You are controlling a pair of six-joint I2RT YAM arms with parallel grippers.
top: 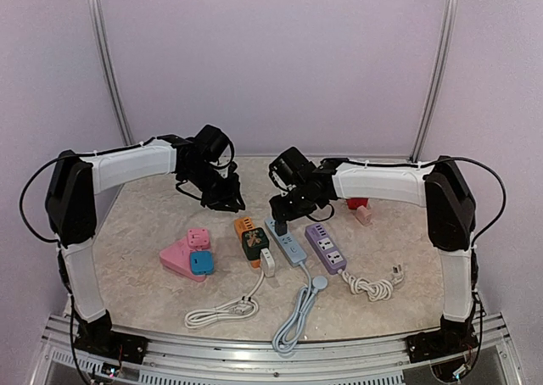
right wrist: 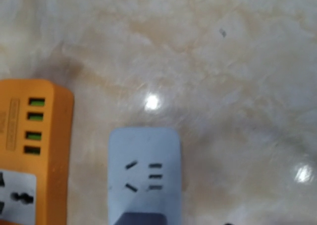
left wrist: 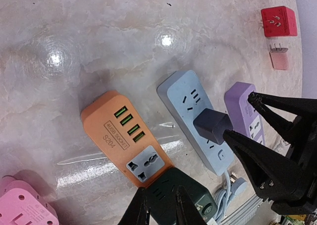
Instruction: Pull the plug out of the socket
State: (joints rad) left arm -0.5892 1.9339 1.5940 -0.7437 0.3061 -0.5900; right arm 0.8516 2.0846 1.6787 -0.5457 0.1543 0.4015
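I see a dark, squarish plug [left wrist: 212, 127] pushed upright into the pale blue power strip [left wrist: 184, 93], which lies flat and slantwise on the marbled table [left wrist: 99, 36], its end outlet bare.

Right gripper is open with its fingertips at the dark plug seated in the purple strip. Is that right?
No. The dark plug sits in the blue strip, not the purple strip, as the left wrist view shows. The right gripper is open with its fingertips at that plug.

orange power strip [left wrist: 130, 145] | printed "S204" | boxed line beside it: "4USB SOCKET"
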